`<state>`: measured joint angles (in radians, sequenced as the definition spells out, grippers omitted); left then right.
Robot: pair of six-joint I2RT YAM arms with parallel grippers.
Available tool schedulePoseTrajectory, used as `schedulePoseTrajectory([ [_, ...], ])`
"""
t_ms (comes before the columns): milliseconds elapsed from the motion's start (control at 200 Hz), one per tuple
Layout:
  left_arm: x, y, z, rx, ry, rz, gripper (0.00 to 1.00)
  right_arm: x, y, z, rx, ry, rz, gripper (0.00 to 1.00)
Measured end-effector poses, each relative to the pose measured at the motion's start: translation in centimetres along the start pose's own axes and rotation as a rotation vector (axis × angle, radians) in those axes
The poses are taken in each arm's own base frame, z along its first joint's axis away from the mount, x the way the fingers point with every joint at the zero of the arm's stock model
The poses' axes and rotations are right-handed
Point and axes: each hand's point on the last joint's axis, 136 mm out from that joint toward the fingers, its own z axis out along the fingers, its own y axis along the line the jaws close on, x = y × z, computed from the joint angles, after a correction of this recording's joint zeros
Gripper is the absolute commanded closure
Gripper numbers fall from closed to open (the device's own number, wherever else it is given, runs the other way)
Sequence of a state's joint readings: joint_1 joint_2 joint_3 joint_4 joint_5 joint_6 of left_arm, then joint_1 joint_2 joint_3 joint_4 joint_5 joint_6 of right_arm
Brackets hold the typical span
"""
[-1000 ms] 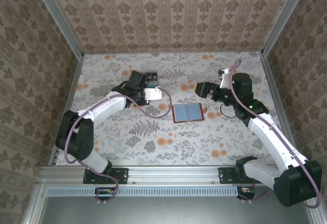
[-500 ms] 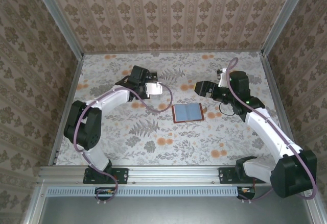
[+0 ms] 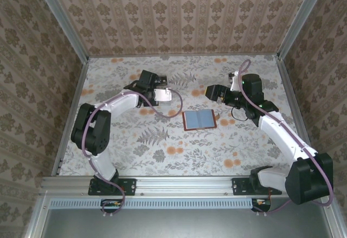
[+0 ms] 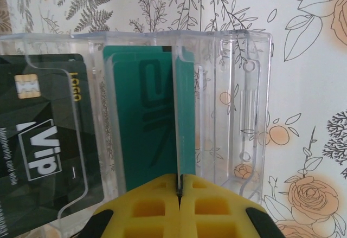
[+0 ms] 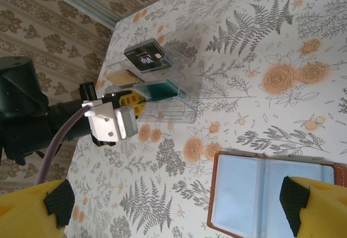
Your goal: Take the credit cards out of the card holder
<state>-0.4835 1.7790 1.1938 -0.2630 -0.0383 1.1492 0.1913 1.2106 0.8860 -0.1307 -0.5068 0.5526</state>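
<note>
The card holder point(image 3: 199, 120) lies open mid-table, its blue-grey inside point(image 5: 255, 194) facing up within a reddish-brown rim. My left gripper point(image 4: 178, 181) is shut on a teal credit card point(image 4: 185, 135), held edge-on over the middle compartment of a clear tray point(image 4: 238, 86). More teal point(image 4: 138, 124) lies in that compartment. A black VIP card point(image 4: 43, 146) fills the compartment to its left. A gold-tan card point(image 5: 123, 77) also lies in the tray. My right gripper point(image 5: 173, 211) hovers open just behind the card holder's right end, nothing between its fingers.
The clear tray point(image 3: 158, 81) stands at the back left on the floral tablecloth. Patterned walls and metal rails point(image 3: 73, 48) enclose the table. The left arm's purple cable point(image 3: 168, 114) loops between the tray and the card holder.
My left gripper has moved only slightly and still sits at the tray with the teal card. The right arm shifted slightly.
</note>
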Motion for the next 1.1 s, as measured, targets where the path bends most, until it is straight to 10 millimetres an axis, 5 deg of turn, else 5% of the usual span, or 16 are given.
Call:
schedulePoseTrajectory([
  [300, -0.2, 1.5, 0.3, -0.029, 0.009, -0.007, 0.77, 0.0, -0.2, 0.2, 0.001, 0.002, 0.004, 0.0],
  [1100, 0.4, 4.3, 1.4, -0.105, 0.048, -0.108, 0.7, -0.1, 0.2, 0.3, -0.022, 0.005, 0.017, 0.0],
])
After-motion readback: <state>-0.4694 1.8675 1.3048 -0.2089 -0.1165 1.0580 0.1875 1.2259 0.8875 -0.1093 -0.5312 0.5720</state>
